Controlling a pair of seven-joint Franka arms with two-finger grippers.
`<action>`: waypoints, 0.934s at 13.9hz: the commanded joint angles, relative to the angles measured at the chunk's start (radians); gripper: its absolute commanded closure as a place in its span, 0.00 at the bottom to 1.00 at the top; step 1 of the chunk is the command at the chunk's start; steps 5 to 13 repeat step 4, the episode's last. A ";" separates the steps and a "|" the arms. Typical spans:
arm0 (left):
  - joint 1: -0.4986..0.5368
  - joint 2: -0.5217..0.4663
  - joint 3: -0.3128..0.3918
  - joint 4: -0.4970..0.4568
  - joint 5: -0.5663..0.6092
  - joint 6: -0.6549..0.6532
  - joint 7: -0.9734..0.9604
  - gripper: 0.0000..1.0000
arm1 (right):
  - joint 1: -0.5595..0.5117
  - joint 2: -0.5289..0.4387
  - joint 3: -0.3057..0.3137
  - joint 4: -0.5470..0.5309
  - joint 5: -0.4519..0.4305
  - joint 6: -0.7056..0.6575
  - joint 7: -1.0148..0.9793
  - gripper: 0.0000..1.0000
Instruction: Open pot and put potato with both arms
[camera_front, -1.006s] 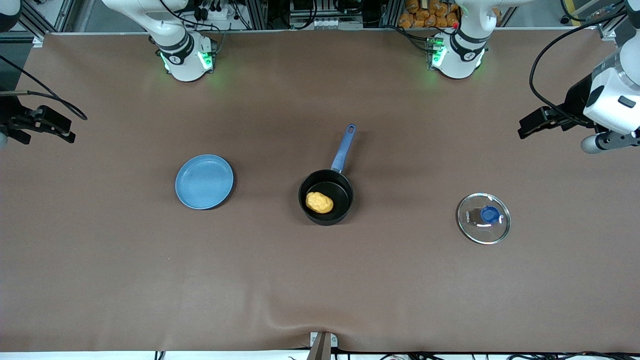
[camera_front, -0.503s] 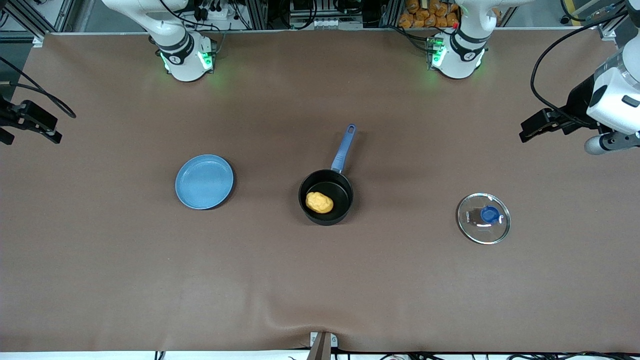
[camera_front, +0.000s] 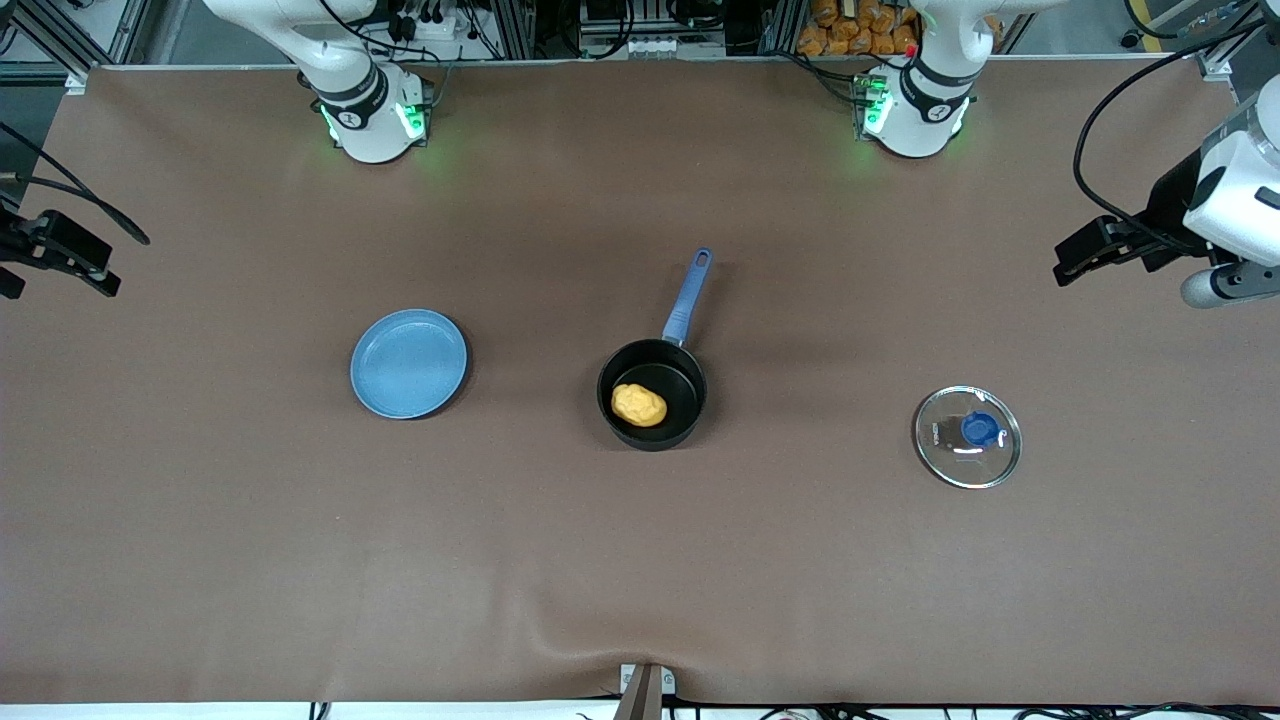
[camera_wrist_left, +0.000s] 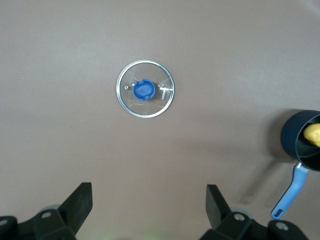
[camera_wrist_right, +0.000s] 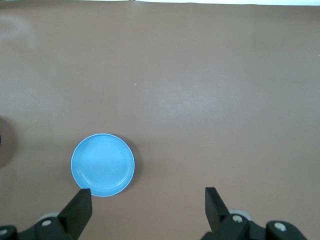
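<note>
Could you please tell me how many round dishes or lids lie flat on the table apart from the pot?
2: the flat light-blue plate toward the right arm's end, and the clear glass lid toward the left arm's end.

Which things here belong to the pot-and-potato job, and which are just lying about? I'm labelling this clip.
Job:
- pot, open, mid-table
- potato, inside the pot
- glass lid, flat on the table toward the left arm's end
- left gripper, open, high over that end
- right gripper, open, high over its own end

Lying about:
- blue plate, nothing on it
</note>
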 joint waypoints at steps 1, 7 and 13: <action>0.008 -0.013 -0.004 0.013 0.013 -0.011 0.034 0.00 | 0.014 0.012 -0.012 0.025 0.003 -0.004 -0.002 0.00; 0.009 -0.013 -0.002 0.034 0.015 -0.042 0.034 0.00 | 0.013 0.013 -0.011 0.022 0.004 -0.004 -0.002 0.00; 0.009 -0.013 -0.002 0.034 0.015 -0.042 0.034 0.00 | 0.013 0.013 -0.011 0.022 0.004 -0.004 -0.002 0.00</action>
